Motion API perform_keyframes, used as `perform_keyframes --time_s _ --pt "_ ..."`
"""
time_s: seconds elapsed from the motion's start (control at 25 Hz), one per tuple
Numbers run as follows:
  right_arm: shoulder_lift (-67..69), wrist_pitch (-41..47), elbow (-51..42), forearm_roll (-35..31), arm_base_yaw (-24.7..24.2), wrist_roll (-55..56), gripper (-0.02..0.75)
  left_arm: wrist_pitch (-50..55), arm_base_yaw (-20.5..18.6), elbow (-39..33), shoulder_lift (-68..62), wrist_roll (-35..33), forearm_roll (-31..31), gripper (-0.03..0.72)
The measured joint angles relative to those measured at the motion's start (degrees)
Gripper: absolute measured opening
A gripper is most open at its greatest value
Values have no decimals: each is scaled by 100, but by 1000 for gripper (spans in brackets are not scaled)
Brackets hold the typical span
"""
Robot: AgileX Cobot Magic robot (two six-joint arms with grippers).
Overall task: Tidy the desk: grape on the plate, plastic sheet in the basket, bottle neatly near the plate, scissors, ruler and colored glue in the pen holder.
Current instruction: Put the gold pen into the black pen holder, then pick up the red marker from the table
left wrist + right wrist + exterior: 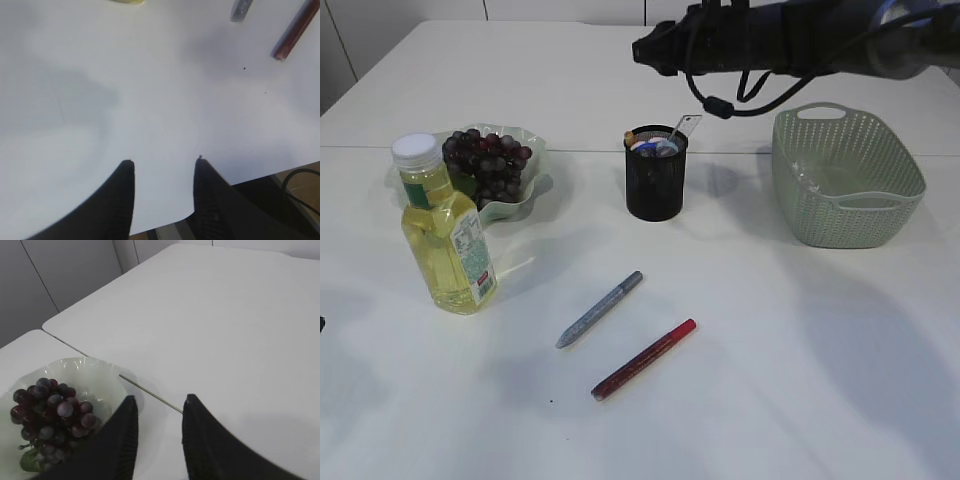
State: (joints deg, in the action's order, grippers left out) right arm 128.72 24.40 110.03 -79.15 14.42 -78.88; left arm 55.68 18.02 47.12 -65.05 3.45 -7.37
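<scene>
1. My left claw [164, 167] hung low over a bare stretch of the white bench [770, 350], jaws parted with nothing between them.
2. My right claw [159, 407] was raised above the far side of the bench, its 2 fingers apart and empty, with white bench showing through the gap.
3. In the exterior view my right arm [790, 40] reached in from the upper right, above the pen holder [655, 178].
4. The grapes [488, 162] lay in the pale green plate [535, 185] at the back left; my right wrist view showed the same bunch in the plate at its lower left.
5. The bottle [442, 232] of yellow liquid, white cap on, stood upright just in front of the plate.
6. The black mesh pen holder stood upright near the middle, with several things sticking out of its top; I could make out a clear ruler-like strip [686, 128], but could not tell the rest apart.
7. The green basket [880, 215] sat to the right, with something clear and shiny inside that I could not identify for sure.
8. 2 glue pens lay loose on the bench in front: a grey one [600, 309] and a red one [644, 359], side by side, both slanted, not touching.
</scene>
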Motion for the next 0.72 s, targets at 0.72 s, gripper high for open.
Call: perform_keyframes --time_s 0.72 --pt "-1437 3394 -27 6389 941 6919 259 -122 0 0 0 0 0 289"
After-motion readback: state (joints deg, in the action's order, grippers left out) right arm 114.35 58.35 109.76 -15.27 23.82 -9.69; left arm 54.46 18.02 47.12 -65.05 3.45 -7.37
